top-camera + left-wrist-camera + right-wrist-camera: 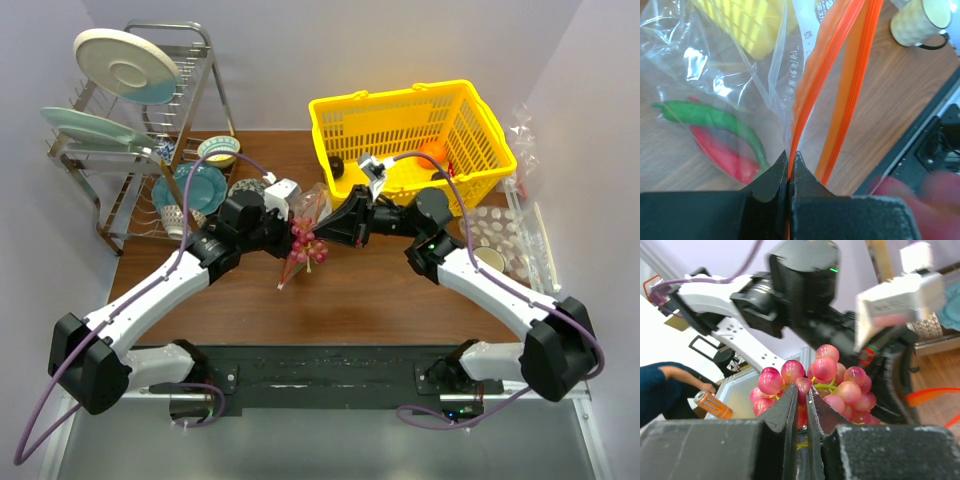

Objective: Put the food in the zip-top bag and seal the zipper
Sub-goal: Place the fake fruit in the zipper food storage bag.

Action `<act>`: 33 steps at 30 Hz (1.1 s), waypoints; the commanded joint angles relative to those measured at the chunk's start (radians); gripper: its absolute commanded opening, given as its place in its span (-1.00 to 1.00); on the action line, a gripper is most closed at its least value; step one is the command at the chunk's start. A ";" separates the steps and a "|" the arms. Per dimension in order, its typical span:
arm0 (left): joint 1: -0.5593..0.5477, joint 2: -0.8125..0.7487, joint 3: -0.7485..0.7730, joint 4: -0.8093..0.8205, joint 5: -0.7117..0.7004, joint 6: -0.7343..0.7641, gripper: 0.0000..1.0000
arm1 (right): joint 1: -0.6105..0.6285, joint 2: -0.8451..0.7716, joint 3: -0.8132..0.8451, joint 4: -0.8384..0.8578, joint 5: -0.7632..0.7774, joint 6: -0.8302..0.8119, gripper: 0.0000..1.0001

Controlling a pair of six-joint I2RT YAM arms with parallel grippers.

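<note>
Two grippers, one open bag: your left gripper (pixel 790 159) pinches the zipper (pixel 830 60) while your right gripper (pixel 802 399) carries the grapes (pixel 826 377).

Your left fingers are clamped tight on one lip of the thin orange strip, right at their tips. The other lip stands apart just to their right, so the mouth of the zip-top bag (pixel 740 75) gapes. Its film looks limp and slick, so the stiffer strip is the sound place to hold it. Through the clear wall left of those fingers lie the long green vegetable (pixel 715 117) and a red pepper (pixel 722 152), inside by the look of it. Your right fingers are nearly closed on the green stem, with the bunch just beyond their tips. It looks light, lumpy and likely to swing. Beyond both pairs of fingers, the yellow basket (pixel 400 110) holds the orange (pixel 432 152) and the dark round fruit (pixel 337 167).
</note>
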 commanded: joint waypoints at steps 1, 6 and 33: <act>0.007 -0.049 -0.008 0.059 0.088 -0.055 -1.00 | 0.004 0.048 -0.025 0.123 0.043 -0.001 -0.98; 0.007 -0.101 0.007 0.053 0.100 -0.093 -1.00 | 0.004 0.089 -0.051 0.146 0.057 -0.013 -1.00; 0.007 -0.031 0.302 -0.292 0.053 -0.072 -1.00 | 0.099 0.082 0.242 -0.729 0.604 -0.371 -0.20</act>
